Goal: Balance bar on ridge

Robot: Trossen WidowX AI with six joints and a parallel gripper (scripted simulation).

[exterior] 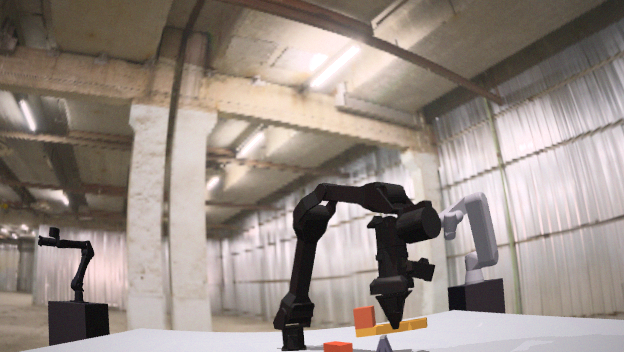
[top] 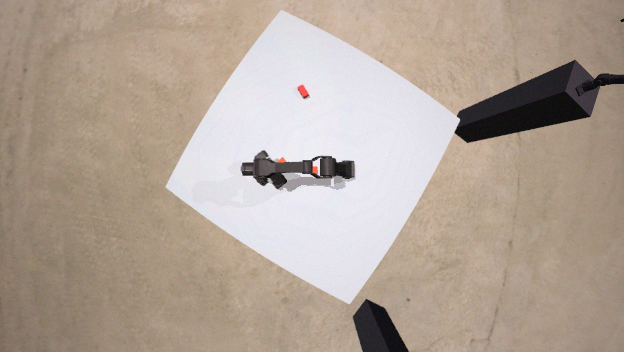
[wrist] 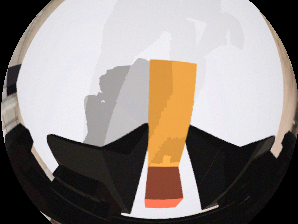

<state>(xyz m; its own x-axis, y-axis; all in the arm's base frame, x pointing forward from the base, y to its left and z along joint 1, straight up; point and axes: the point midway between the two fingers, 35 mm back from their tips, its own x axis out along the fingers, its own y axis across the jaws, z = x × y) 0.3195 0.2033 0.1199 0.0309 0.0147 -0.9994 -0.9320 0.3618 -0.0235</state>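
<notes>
My gripper [exterior: 394, 321] [wrist: 166, 128] [top: 261, 169] points straight down and is shut on the bar [exterior: 406, 326] [wrist: 171, 105], a flat yellow-orange strip. An orange-red cube [exterior: 364, 317] [wrist: 163, 186] [top: 281, 160] sits on the bar's end toward the arm's base. The fingers grip the bar near its middle. In the exterior view the bar hangs nearly level, its far end a little higher, just above the small grey pointed ridge [exterior: 383, 344] on the white table [exterior: 500, 330] [top: 350, 225]. I cannot tell whether bar and ridge touch. The wrist view does not show the ridge.
A small red block [top: 303, 91] [exterior: 337, 346] lies on the table apart from the arm. The arm's base [exterior: 293, 336] [top: 347, 169] stands near the table's middle. Dark pedestals [top: 525, 102] [top: 377, 327] stand off the table's corners.
</notes>
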